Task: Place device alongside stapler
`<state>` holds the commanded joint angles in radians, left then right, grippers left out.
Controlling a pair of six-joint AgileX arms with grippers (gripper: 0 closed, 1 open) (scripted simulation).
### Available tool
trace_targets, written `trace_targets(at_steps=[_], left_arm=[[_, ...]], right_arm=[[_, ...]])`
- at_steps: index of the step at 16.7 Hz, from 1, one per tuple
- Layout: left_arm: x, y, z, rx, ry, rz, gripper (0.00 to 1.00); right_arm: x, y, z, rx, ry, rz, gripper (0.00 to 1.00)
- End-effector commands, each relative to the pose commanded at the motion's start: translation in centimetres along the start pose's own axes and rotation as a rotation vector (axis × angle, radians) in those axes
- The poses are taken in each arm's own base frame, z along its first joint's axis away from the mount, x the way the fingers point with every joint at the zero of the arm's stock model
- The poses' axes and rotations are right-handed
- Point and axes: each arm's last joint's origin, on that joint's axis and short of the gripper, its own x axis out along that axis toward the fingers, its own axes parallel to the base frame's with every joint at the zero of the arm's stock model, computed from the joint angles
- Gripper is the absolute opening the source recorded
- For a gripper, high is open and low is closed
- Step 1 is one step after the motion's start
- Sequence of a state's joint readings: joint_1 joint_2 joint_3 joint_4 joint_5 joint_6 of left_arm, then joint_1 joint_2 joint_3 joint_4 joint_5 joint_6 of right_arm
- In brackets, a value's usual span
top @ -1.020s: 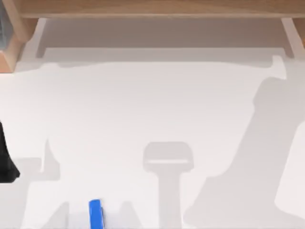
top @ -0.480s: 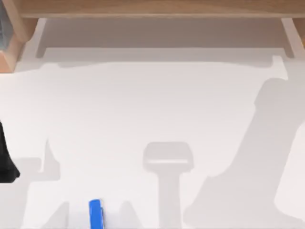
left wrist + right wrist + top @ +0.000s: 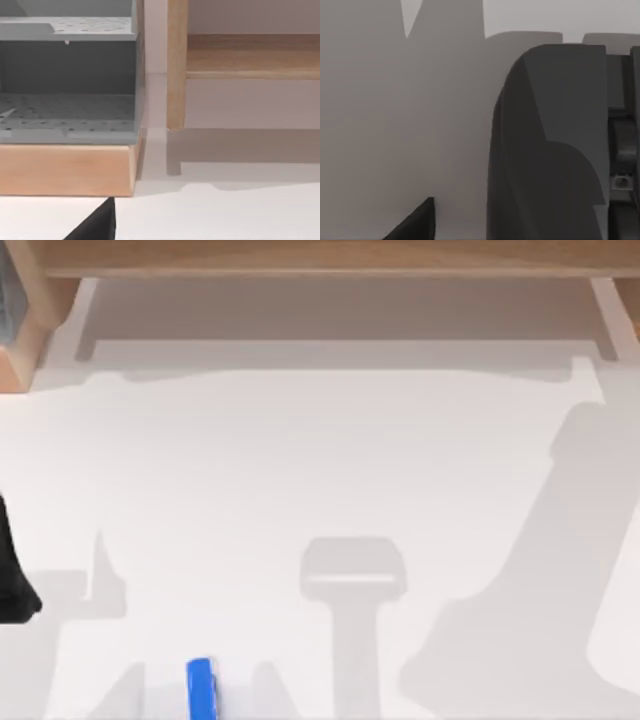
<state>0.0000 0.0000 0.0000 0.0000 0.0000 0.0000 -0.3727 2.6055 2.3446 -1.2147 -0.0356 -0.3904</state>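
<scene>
One blue stapler (image 3: 201,688) lies near the white table's (image 3: 320,470) front edge, left of centre. Left wrist view: grey shelf unit (image 3: 67,80) on wooden base. Right wrist view: dark device (image 3: 550,150) close up; grip state indeterminate.

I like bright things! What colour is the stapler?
Blue. The stapler shows best in the top view.
</scene>
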Motion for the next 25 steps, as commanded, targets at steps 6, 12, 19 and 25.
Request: trace_targets(at_steps=[6, 12, 19, 25], left_arm=[[0.0, 0.0, 0.0, 0.0, 0.0, 0.0, 1.0], [0.0, 0.0, 0.0, 0.0, 0.0, 0.0, 1.0], [0.0, 0.0, 0.0, 0.0, 0.0, 0.0, 1.0], [0.0, 0.0, 0.0, 0.0, 0.0, 0.0, 1.0]], right_arm=[[0.0, 0.0, 0.0, 0.0, 0.0, 0.0, 0.7], [0.0, 0.0, 0.0, 0.0, 0.0, 0.0, 0.25], [0.0, 0.0, 0.0, 0.0, 0.0, 0.0, 0.0], [-0.17, -0.17, -0.06, 0.005, -0.003, -0.002, 0.0]])
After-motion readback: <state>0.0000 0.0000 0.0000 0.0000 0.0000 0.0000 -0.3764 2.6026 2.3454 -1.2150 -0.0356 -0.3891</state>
